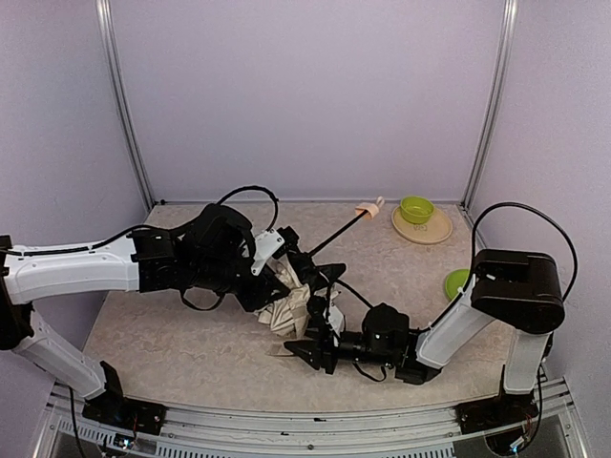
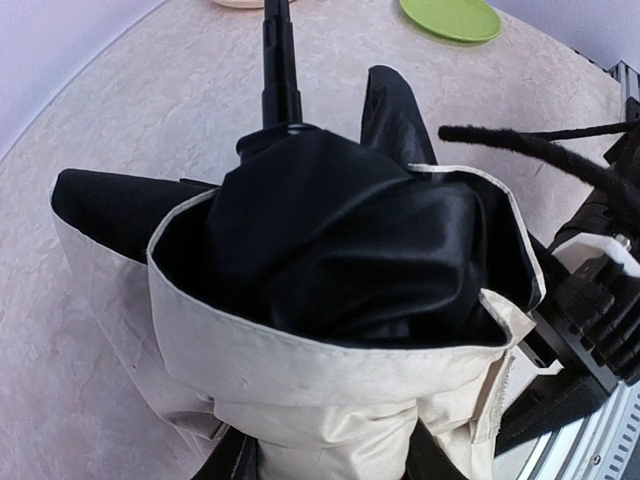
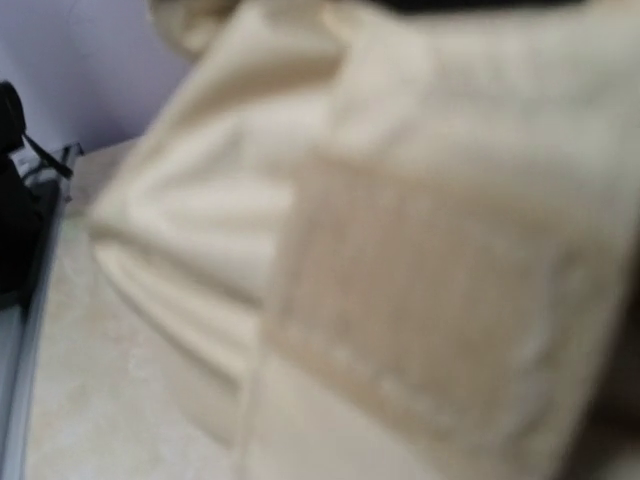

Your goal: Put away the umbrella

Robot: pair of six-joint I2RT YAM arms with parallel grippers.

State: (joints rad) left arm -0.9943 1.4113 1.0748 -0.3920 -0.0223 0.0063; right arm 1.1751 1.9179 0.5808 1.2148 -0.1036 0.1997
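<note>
The umbrella (image 1: 289, 307) is being held up half collapsed over the middle of the table (image 1: 172, 334), between the 2 arms. Its cream fabric is bunching in loose folds, and in the left wrist view the black lining is showing inside the open cup of the fabric. The thin black shaft (image 1: 334, 236) is pointing from the bundle toward the back right, and the small beige handle (image 1: 369, 207) at its end is sitting near the bowl (image 1: 416, 209).

The left gripper (image 1: 275, 277) is reaching in from the left. It is gripping the umbrella: in its own camera the gathered cream fabric is passing between the 2 dark fingers (image 2: 236, 462) at the bottom edge, and the jaws are standing partly closed on it.

The right gripper (image 1: 304, 351) is coming low from the right and is sitting just beside the near edge of the fabric. Its camera is showing only blurred cream cloth very close, so one cannot tell how wide the jaws are standing or whether they are holding anything.

The green bowl is standing on a beige plate (image 1: 431, 232) at the back right. A green plate (image 1: 455, 282) is lying nearer, partly hidden behind the right arm.
</note>
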